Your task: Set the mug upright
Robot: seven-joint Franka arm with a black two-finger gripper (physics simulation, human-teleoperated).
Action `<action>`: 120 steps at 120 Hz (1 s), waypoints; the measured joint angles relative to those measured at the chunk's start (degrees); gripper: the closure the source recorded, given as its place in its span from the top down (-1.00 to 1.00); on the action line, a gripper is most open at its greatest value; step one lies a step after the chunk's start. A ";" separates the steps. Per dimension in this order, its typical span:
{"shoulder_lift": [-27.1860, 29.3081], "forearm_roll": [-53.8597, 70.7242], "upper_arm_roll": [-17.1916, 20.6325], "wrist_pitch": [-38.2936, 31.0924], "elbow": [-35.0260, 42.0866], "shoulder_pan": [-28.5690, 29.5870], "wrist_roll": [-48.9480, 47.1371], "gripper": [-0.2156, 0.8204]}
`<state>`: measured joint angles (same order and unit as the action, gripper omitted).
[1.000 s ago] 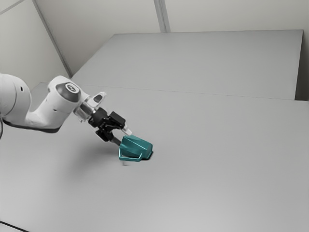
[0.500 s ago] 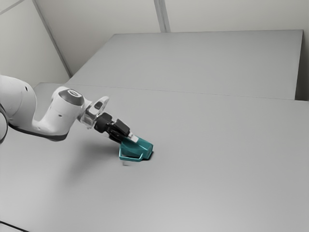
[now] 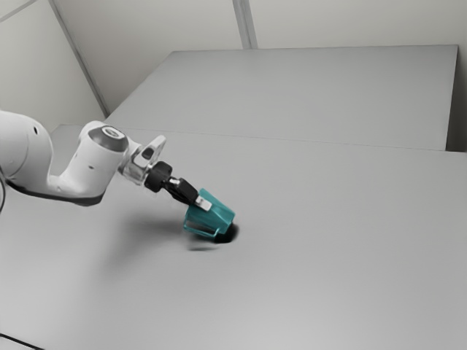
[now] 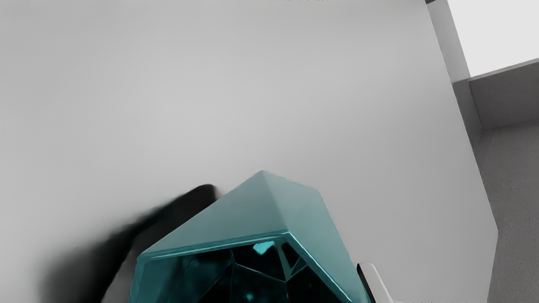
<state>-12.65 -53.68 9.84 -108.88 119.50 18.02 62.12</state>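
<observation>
Locate 1 teal faceted mug (image 3: 219,213) at the fingers of 1 black 2-finger gripper (image 3: 201,204), above the grey table (image 3: 328,248). Note tilt: neither upright nor flat, with mouth toward the gripper and base toward the table, near the exterior view's middle. Read the pincer as clamped on the mug; see 1 pale fingertip (image 3: 205,206) against the near wall, and treat far-side contact as hidden.

Use the exterior view for 1 handle (image 3: 199,232), on the mug's camera-facing side, and for 1 white arm (image 3: 95,168), entering from the exterior view's left. Find dark shadow (image 3: 230,235) under the base.

Use the wrist view for the angular rim (image 4: 210,244) and the dark interior (image 4: 252,277), with thin lines between facets. See 1 fingertip at the outer wall, and dark shadow on the table beside the mug.

Count: 1 mug, 1 handle, 1 gripper, 1 arm, 1 table.
</observation>
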 joint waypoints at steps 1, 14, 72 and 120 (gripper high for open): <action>0.21 0.19 0.11 -0.16 0.00 -0.04 0.08 -0.88; 2.74 4.59 2.44 -3.70 0.04 -0.27 0.90 -0.90; 9.53 49.61 13.75 -20.61 4.15 -0.55 -18.56 -0.92; 11.94 53.78 15.71 -25.99 9.94 -1.47 -33.02 -0.92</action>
<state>-0.72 0.10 25.54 -134.87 129.44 16.54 29.10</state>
